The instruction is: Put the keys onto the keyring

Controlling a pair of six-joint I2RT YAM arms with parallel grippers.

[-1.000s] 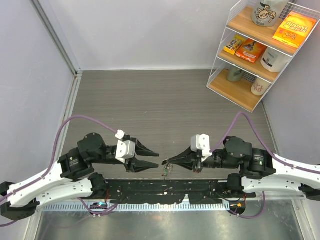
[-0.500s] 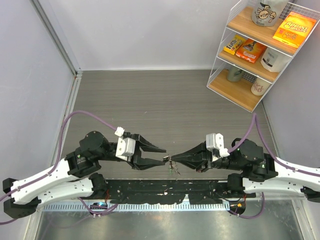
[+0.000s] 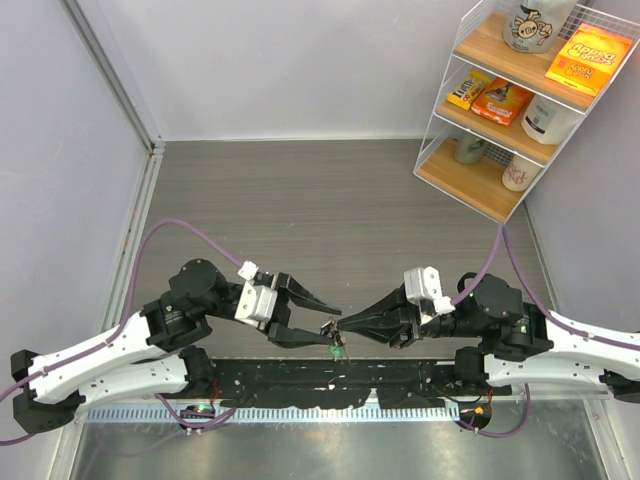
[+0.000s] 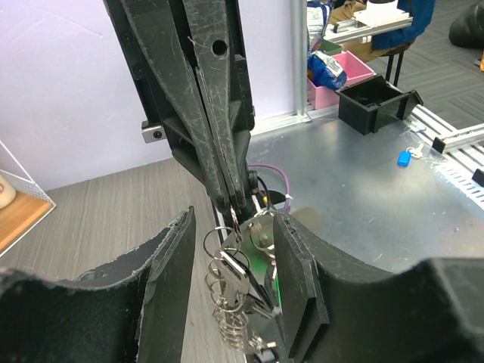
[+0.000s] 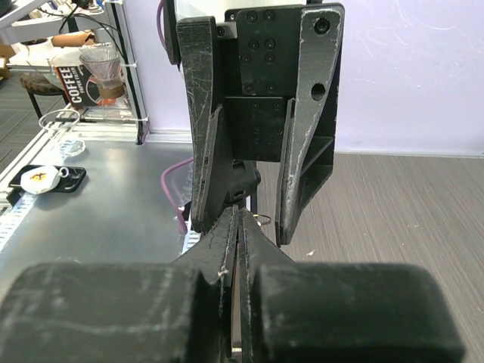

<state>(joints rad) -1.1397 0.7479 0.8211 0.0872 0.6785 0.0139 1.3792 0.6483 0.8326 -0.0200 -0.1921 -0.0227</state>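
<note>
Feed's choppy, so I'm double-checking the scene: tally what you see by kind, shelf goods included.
Pincers: 2 (left pincer, right pincer)
Keyring: 1, its keys too bunched to count
Wire shelf: 1
Boxes on it: 3
Cups or jars on it: 4
Total: 11, keys aside

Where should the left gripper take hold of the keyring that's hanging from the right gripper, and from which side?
Probably the hanging loops of the keyring, below where the shut right gripper pinches its top. Come head-on from the opposite side, with the left gripper open and straddling the dangling bunch, then close across it.
</note>
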